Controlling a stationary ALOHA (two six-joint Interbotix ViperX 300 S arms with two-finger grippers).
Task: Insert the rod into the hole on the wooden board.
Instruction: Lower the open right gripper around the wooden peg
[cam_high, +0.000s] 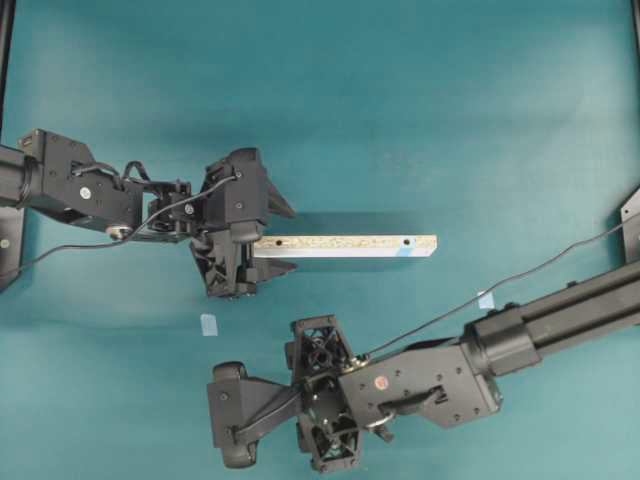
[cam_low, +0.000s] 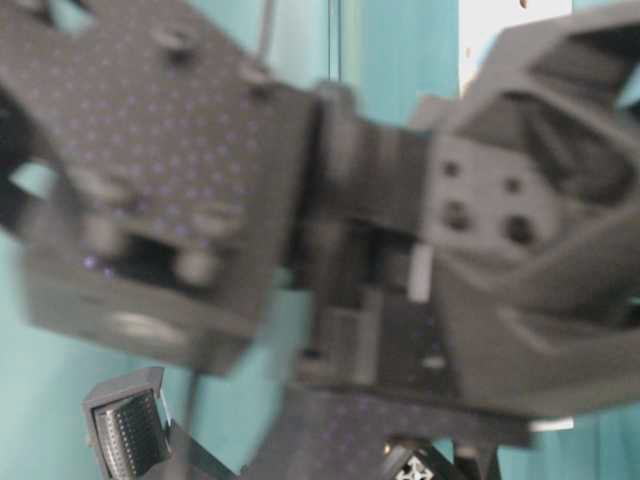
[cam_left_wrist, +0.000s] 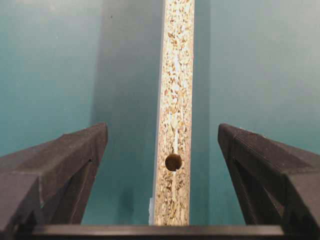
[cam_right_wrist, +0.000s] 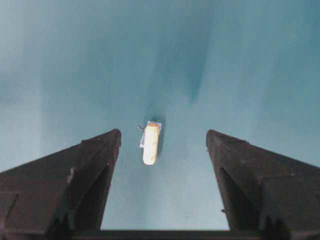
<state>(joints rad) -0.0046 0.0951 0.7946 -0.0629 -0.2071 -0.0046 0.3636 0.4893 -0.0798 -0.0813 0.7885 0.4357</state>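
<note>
The table-level view is filled by blurred arm parts, the board's (cam_high: 345, 246) near end is hidden under the left pincer (cam_high: 262, 240), and the rod is unseen overhead.

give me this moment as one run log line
left hand: open, straddling wooden board | right hand: open above rod | rod: lying on table, not gripped | hole: empty

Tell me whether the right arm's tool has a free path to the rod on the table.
Probably yes. In the right wrist view the rod lies on the teal table ahead of the right tool, centred between its open jaws, with nothing between them. It lies on a small pale blue square, which shouldn't block a grasp.
</note>
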